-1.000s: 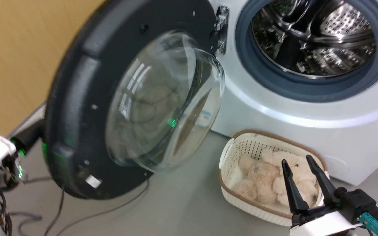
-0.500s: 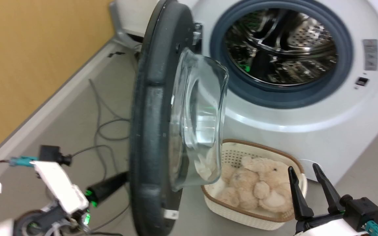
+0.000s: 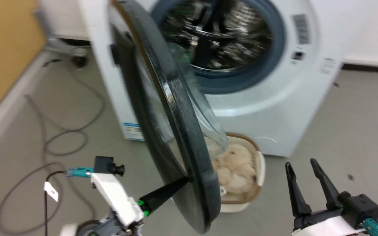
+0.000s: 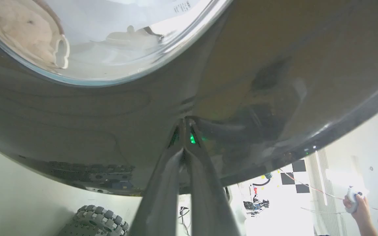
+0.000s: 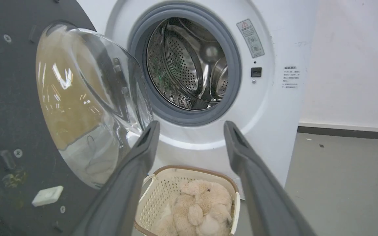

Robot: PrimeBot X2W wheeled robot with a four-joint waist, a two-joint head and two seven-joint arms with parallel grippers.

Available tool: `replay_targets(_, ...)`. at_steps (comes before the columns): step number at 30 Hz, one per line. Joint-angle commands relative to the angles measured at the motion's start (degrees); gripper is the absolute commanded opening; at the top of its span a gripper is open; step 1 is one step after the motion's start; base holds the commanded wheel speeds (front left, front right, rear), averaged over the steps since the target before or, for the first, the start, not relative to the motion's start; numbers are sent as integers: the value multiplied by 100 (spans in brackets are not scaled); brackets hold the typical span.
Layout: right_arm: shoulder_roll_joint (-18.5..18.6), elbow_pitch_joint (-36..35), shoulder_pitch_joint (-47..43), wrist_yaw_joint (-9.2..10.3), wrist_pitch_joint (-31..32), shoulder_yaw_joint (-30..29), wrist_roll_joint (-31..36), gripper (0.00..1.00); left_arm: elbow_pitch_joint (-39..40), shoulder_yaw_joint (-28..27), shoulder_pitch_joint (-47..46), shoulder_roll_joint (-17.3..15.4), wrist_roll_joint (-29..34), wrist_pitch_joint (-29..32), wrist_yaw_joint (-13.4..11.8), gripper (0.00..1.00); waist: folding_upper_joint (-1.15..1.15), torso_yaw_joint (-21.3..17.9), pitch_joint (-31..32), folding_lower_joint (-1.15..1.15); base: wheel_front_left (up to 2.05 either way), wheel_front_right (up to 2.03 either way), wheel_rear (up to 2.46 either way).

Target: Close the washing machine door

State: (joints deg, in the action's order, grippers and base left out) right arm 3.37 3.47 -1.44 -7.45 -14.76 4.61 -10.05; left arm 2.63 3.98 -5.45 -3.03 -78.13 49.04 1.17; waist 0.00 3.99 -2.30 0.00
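Door [image 3: 189,137] swung toward machine [image 3: 274,108] | left tool [image 3: 184,180] pressing its rim | right tool [image 3: 300,163] clear

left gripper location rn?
Head view, lower left of centre: the closed left gripper touches the outer face of the washing machine door near its bottom rim, with the basket just behind the door.

My left gripper [image 3: 185,180] touches the outer face of the washing machine door [image 3: 186,131], behind which the basket [image 3: 261,164] sits on the floor before the washing machine [image 3: 274,108], left of my right gripper [image 3: 300,163].
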Motion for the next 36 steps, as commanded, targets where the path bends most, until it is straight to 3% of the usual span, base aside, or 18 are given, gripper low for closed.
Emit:
replay_targets(1, -3, -40, 68, -3, -24, -5, 34, 100, -76, 81, -53, 13, 88, -173, 76, 0, 0, -462, -204, 0, 0, 0, 0)
replay_targets(10, -13, -89, 170, -3, -24, -2, 26, 100, -874, 725, -796, 14, -535, -1925, 137, 0, 0, -1603, -613, 0, 0, 0, 0)
replay_targets(13, -35, -77, 236, -3, -24, 100, -49, 100, -1563, 1060, -1762, 14, -1066, -3321, 195, 0, 0, -2249, -818, 0, 0, 0, 0)
replay_targets(17, -43, -72, 256, -3, -24, 153, -83, 100, -2023, 1262, -2364, 14, -1327, -4060, 259, 0, 0, -2437, -868, 0, 0, 0, 0)
replay_targets(21, -46, -64, 241, -3, -24, 146, -102, 100, -2460, 1481, -2768, 14, -1613, -4484, 385, 0, 0, -2458, -846, 0, 0, 0, 0)
replay_targets(27, -48, -74, 181, -3, -24, 85, -81, 100, -2804, 1869, -2763, -16, -1550, -4511, 561, 0, 0, -2177, -661, 0, 0, 0, 0)
replay_targets(32, -48, -107, 107, -3, -24, 23, -11, 100, -2516, 2607, -2310, -584, -390, -4685, 623, 0, 0, -1795, -421, 0, 0, 0, 0)
replay_targets(36, -20, -142, 21, -3, -24, -20, 28, 100, -2124, 3205, -1972, -1330, 1076, -5426, 629, 0, 0, -1425, -235, 0, 0, 0, 0)
